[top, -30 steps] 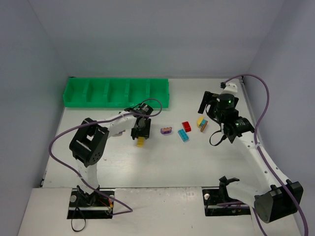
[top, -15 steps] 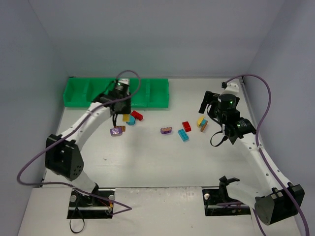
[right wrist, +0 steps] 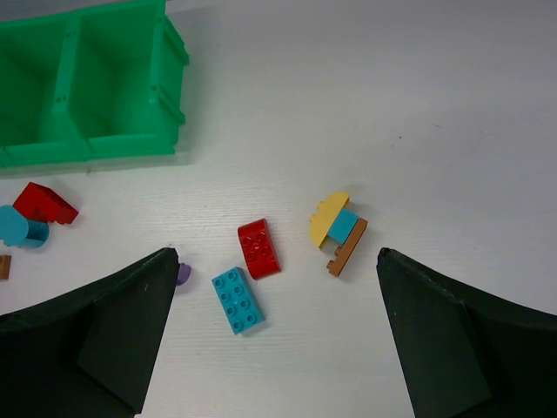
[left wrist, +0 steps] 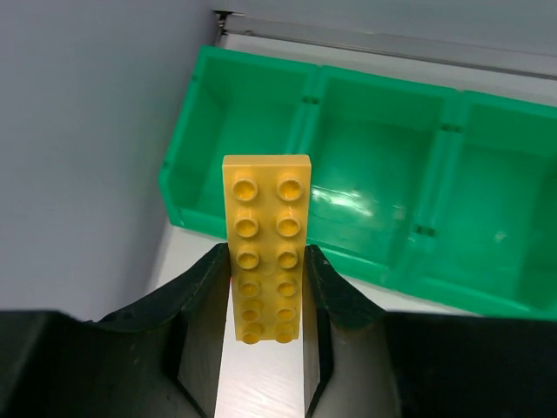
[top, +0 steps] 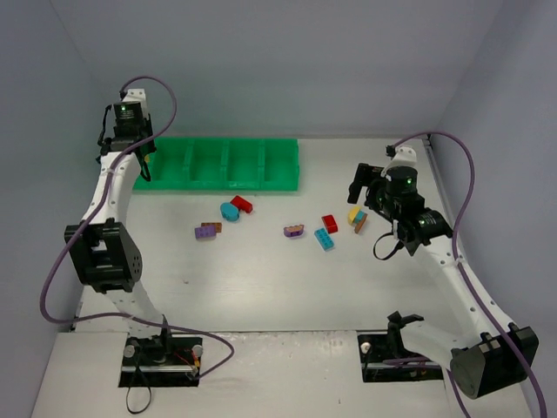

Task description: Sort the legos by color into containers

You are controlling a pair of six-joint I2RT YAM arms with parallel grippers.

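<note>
The scene shows a yellow brick (left wrist: 266,244), green tray (left wrist: 383,80), red brick (right wrist: 259,248), cyan brick (right wrist: 238,300).

Bright, even, diffuse light in all views; shadows faint and soft. Mild glare on the green tray (left wrist: 348,205) floor, left wrist view. Close foreground at lower frame edges dark, slightly soft.

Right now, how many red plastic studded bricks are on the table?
2. One red brick lies before the green plastic tray, beside a round cyan piece; the second red brick sits mid-table, next to a cyan-blue rectangular brick. More could hide behind the arms.
</note>
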